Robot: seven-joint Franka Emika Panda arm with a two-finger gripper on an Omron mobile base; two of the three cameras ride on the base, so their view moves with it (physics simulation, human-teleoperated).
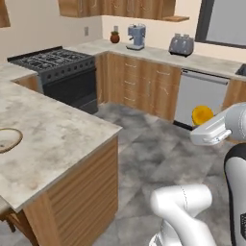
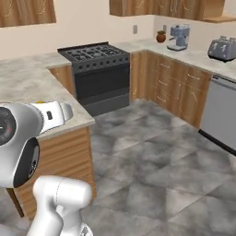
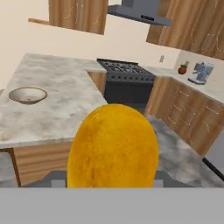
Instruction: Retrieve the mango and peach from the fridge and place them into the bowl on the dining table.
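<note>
The yellow-orange mango [image 3: 113, 148] sits close in front of the hand camera and covers the fingertips. My gripper [image 1: 201, 124] is shut on it, held in the air over the kitchen floor to the right of the dining table [image 1: 62, 139]. From the left base view the mango [image 1: 202, 114] shows just above the white hand. A sliver of the mango [image 2: 40, 102] peeks over the hand in the right base view. The tan speckled bowl [image 3: 27, 95] rests on the table top, far to the left of the gripper; its rim [image 1: 14, 144] is at the frame's left edge. The peach and the fridge are out of view.
A black gas stove [image 1: 53, 62] stands beyond the table in the corner counter. A coffee machine [image 1: 137, 37] and a toaster [image 1: 181, 44] sit on the back counter above a dishwasher [image 1: 199, 96]. Grey tiled floor [image 1: 153, 153] lies open between table and cabinets.
</note>
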